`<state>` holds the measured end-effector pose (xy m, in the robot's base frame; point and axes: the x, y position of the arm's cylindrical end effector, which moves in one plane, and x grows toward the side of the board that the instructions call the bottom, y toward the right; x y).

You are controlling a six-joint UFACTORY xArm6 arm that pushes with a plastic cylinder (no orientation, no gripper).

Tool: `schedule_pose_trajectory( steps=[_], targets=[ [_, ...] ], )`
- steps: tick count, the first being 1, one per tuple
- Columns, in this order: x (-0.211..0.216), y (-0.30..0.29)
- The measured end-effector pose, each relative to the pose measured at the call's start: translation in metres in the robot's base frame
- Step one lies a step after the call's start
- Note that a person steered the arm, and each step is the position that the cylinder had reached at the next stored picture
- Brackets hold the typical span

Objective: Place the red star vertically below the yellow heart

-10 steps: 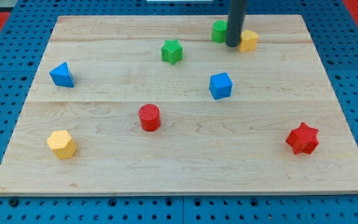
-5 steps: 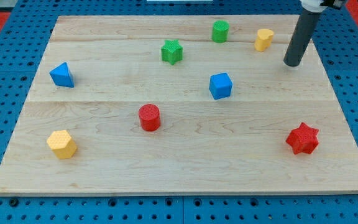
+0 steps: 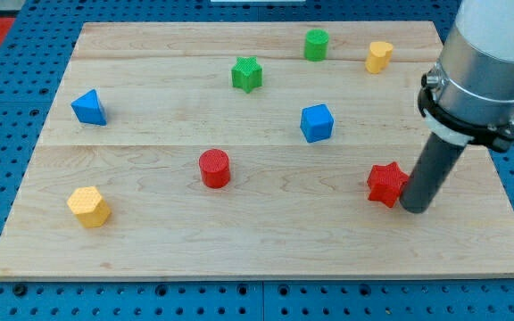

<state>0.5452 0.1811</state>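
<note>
The red star (image 3: 386, 185) lies near the desk's (image 3: 150, 241) lower right, almost straight under the yellow heart (image 3: 379, 55) but well apart from it. My tip (image 3: 413, 209), a plain rod tool with nothing to open or shut, touches the star's right side. Judging by this, the job looks nearly done; perhaps a slight nudge toward the view's left remains.

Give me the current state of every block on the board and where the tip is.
red star: flat on the board, my tip against its right side
my tip: down at the board, right of the red star
yellow heart: near the top edge, untouched
green cylinder: upright
green star: free
blue cube: free
blue triangle: free
red cylinder: upright
yellow hexagon: free
</note>
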Motion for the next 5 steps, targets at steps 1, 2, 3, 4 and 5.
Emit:
schedule_pose_trajectory(
  steps=[1,2,3,4,5],
  targets=[
    [-0.014,-0.038],
    [-0.070,-0.012],
    [-0.085,-0.010],
    [-0.045,-0.022],
    [-0.107,-0.033]
  ],
)
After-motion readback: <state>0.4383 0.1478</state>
